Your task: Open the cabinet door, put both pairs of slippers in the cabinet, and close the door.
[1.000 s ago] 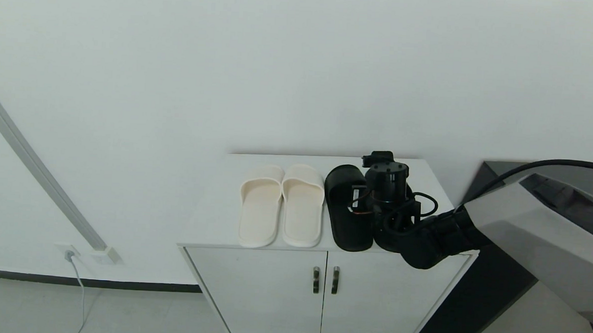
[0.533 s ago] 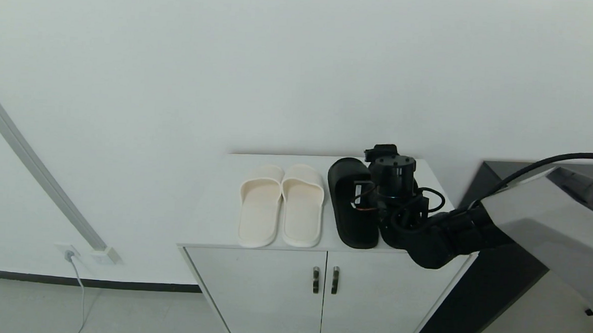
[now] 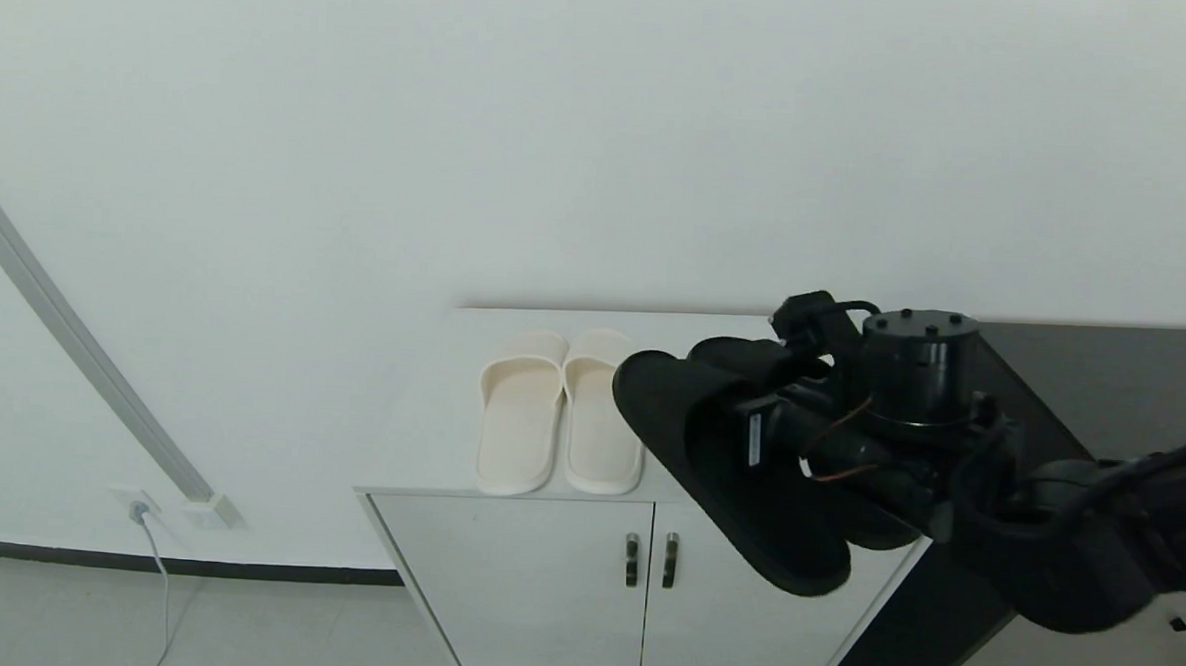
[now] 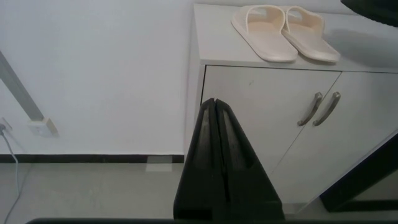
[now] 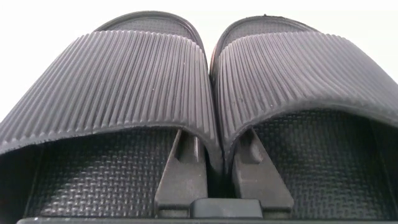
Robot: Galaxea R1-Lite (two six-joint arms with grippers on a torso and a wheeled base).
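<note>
Currently the right gripper [image 5: 219, 186] carries the black slippers [image 3: 746, 500] in the air, in front of the right front corner of the cabinet [image 3: 501, 609]. One finger goes under each strap, and the fingers pinch the two inner walls of the pair together. The pair hangs tilted, with the heels lower and toward the robot.

The white slippers [image 3: 562, 412] lie side by side on the cabinet top. Their heels are at the front edge and their toes point to the back edge. Both doors look shut, and the two handles [image 3: 632, 559] stand close together at the middle. The left gripper [image 4: 215, 109] is low in front of the left door, with its fingers pressed together and nothing between them.

The slippers look like light and soft foam or rubber. The ribbed straps and the patterned footbeds should give good friction, so slipping is probably not the main risk. The long free heels may bend or swing, because the hold is only near the straps. For the white pair the same place seems best: the touching inner walls under the straps, so that both come together. Since the doors are not yet open, the left gripper will probably need to pull a handle first.
</note>
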